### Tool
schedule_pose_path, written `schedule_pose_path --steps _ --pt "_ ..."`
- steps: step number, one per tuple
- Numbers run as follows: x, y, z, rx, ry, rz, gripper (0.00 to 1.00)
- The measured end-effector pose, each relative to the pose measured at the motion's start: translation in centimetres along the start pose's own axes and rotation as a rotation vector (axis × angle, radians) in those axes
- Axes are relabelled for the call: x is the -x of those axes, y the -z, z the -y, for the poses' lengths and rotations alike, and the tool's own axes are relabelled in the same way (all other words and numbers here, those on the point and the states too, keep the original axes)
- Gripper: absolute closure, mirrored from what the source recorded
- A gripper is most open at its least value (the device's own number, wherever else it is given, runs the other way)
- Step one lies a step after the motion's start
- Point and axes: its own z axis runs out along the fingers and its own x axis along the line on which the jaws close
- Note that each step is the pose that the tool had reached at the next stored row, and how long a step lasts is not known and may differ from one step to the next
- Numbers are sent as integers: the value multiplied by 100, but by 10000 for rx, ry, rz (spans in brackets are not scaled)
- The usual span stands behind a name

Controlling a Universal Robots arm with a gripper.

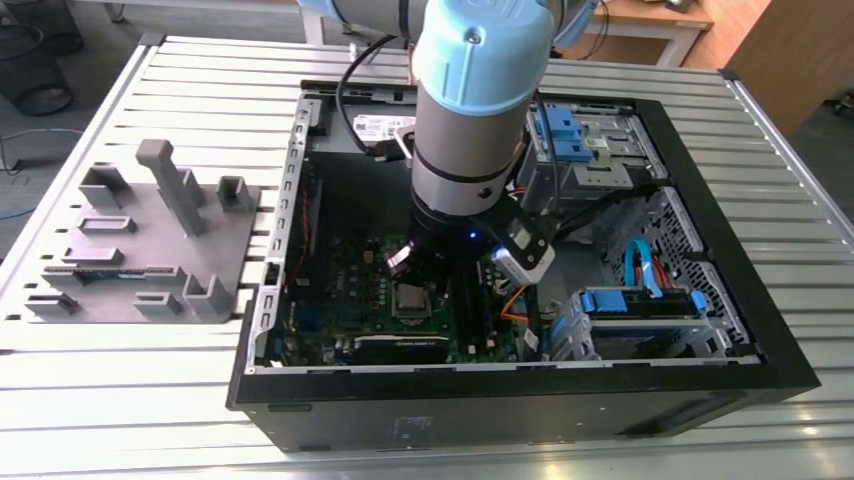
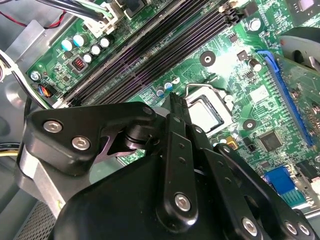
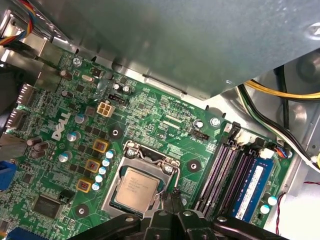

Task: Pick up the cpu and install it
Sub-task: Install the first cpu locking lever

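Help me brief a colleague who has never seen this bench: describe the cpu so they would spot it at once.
Look into the open computer case at the green motherboard. Beside the long black memory slots sits a metal socket frame, and the cpu lies inside it. It is the one flat, pale silvery square there, just ahead of the gripper.

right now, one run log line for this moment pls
stage: cpu seated in socket on motherboard | gripper: just above socket edge beside cpu, holding nothing visible | case: open, arm inside
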Motion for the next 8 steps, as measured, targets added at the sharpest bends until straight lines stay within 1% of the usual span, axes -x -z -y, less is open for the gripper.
schedule_pose_path --steps 8 --pt "-14 -17 35 1 1 1 89"
